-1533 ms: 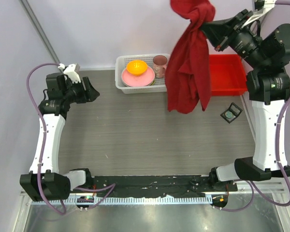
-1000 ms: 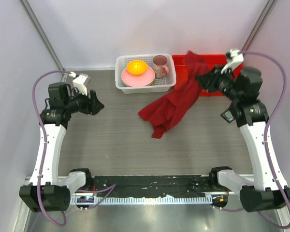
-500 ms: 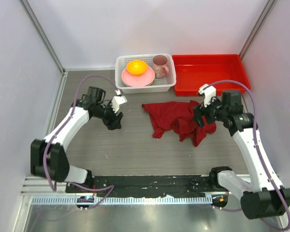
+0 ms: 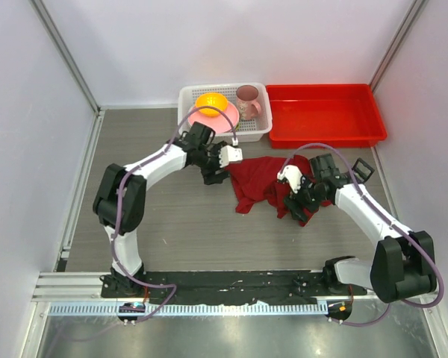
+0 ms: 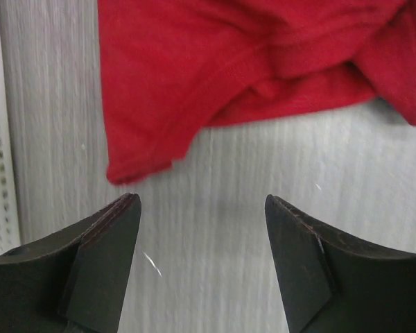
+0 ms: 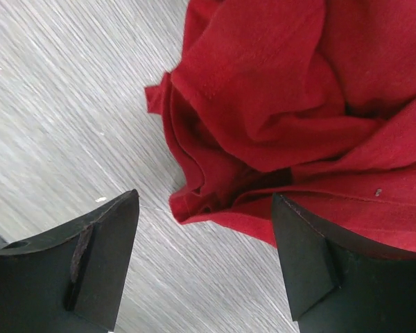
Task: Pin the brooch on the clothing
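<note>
T-shirt (image 4: 263, 181) stays crumpled; left claw (image 5: 201, 208) arrived at its edge, right claw (image 6: 204, 201) shifted; both spread wide, empty.

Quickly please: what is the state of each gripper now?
Left gripper: open, holding nothing.
Right gripper: open over the shirt, holding nothing.

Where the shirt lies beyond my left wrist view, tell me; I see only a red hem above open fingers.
Observer: The shirt lies crumpled on the table between both arms, just in front of the white basket.
Operator: Report the right gripper.
Observer: The right gripper hangs over the heap's near right edge, fingers open, holding nothing.
Operator: Locate the brooch.
Observer: A small dark square frame lies beside the right forearm; whether the brooch sits in it, I cannot tell.
</note>
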Tool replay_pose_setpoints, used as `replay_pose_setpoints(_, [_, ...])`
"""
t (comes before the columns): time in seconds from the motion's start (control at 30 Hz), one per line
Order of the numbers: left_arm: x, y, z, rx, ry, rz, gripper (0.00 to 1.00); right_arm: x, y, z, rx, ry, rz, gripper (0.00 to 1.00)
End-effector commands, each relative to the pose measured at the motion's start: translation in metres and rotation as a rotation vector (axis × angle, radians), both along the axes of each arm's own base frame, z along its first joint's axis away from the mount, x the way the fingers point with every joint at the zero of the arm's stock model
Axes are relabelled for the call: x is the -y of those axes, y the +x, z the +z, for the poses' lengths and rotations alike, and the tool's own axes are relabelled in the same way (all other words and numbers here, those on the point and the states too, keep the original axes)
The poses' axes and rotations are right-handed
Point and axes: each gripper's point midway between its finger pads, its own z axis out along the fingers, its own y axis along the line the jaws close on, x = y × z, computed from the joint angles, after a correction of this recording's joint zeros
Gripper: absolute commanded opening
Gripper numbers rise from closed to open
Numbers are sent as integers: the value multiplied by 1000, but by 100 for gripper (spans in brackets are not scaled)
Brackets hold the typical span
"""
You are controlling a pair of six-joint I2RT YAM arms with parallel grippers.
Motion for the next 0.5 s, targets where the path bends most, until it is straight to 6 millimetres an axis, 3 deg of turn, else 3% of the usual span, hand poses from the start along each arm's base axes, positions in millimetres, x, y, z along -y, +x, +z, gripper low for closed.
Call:
replay_pose_setpoints(0.0, [32, 46, 9, 224, -20, -44, 77, 23, 10, -20, 72, -144, 44, 79])
replay_pose_setpoints(0.13, [44, 50, -19, 255, 48, -102, 74, 51, 7, -37, 43, -223, -8, 65])
replay_pose_setpoints(0.2, [50, 44, -32, 272, 81, -160, 60, 57, 11, -32, 49, -213, -45, 56])
replay_pose_setpoints(0.27, [48, 37, -41, 265, 108, -174, 40, 61, 17, -21, 72, -215, -69, 42])
replay_pose_setpoints(0.3, [48, 32, -39, 267, 114, -178, 33, 62, 19, -17, 81, -217, -74, 27])
replay_pose_setpoints(0.33, [44, 31, -38, 265, 122, -172, 25, 65, 19, -15, 83, -222, -82, 22])
replay_pose_setpoints(0.37, [35, 24, -42, 249, 148, -156, 10, 66, 20, -10, 92, -226, -86, 19])
replay_pose_setpoints(0.43, [23, 19, -18, 264, 137, -89, 0, 68, 21, -3, 106, -228, -92, 11])
replay_pose_setpoints(0.47, [13, 4, -21, 218, 142, -84, 0, 67, 22, 3, 121, -221, -98, 11])
